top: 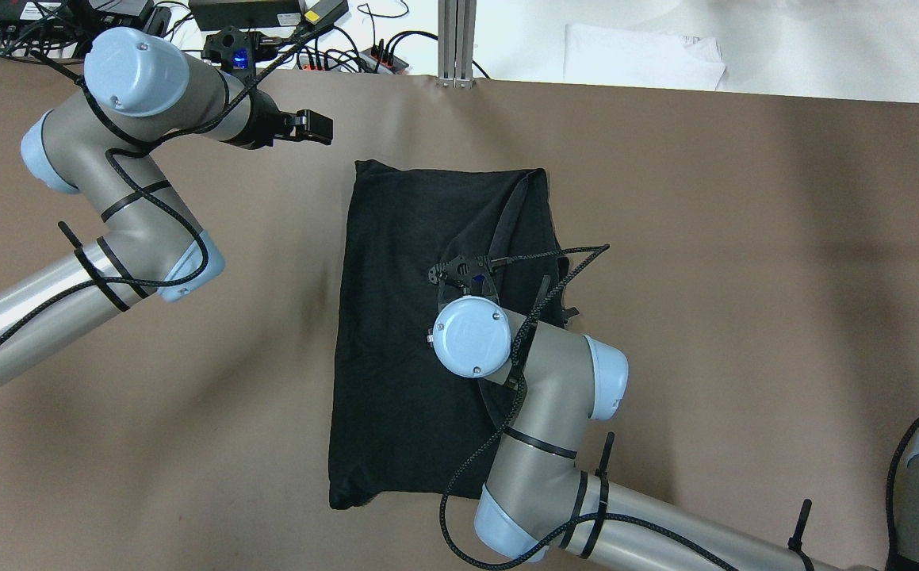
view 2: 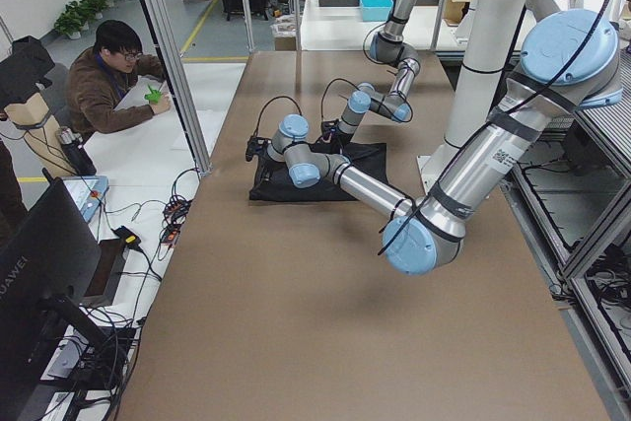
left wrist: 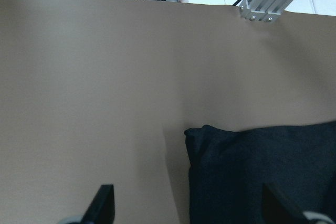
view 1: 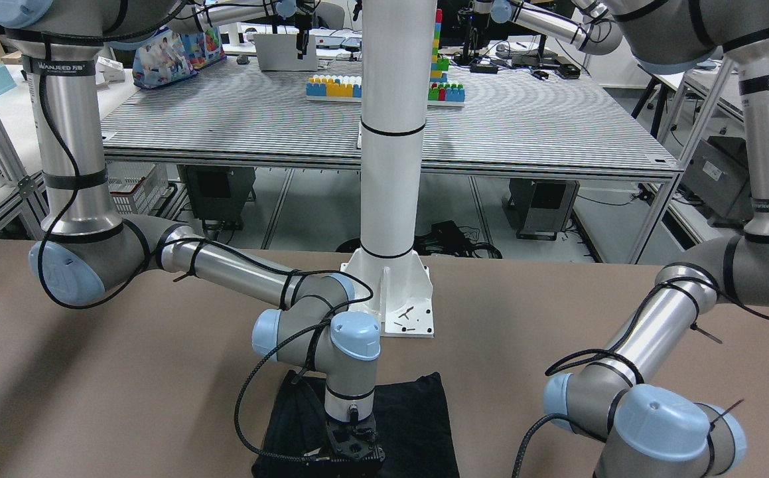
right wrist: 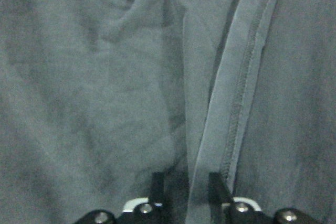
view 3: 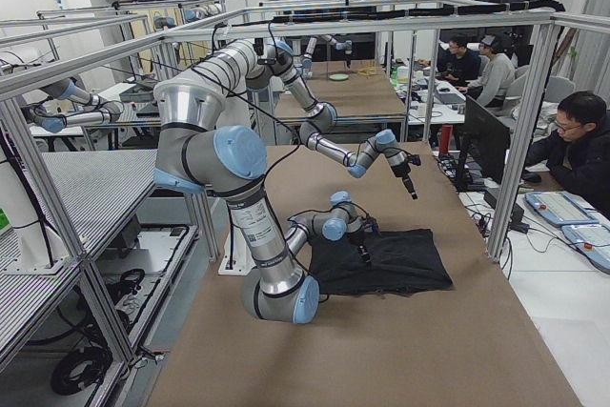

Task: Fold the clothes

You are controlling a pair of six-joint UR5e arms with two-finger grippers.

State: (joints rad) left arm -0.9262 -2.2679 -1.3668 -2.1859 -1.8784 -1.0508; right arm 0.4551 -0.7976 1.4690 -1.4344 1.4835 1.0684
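1. We see the garment point(top: 403, 333) lying flat mid-table point(top: 744, 277). It is a rough black rectangle with its long side running away from the robot.
2. Front view: it sits just out from the foot of the pillar point(view 1: 391, 133), with a strip of bare table between them.
3. The right gripper point(top: 465, 274) points straight down onto the garment. It is right of the cloth's centre and nearer the far end than the near end.
4. Overhead: a diagonal fold line runs from the garment's far right corner down to that gripper.
5. Right wrist view: cloth fills the frame at very close range. A stitched hem point(right wrist: 241, 87) comes down from the top right into the gap between the fingers point(right wrist: 156, 184).
6. Those fingers stand close together with only a narrow gap, and the hem edge is in it. We read this as the gripper closing to pinch the garment, not yet holding it, though the space between the pads is dark and hard to make out.
7. The left gripper point(top: 315, 127) is off the garment. It hangs above bare table just past the far left corner, apart from the cloth.
8. Left wrist view: that corner lies ahead of the fingertips. One finger shows over table, the other over black cloth.
9. The left jaws are spread wide and hold nothing.
10. Right side view: the left gripper is raised clear of the table and tilted downward, while the right one is down on the cloth.
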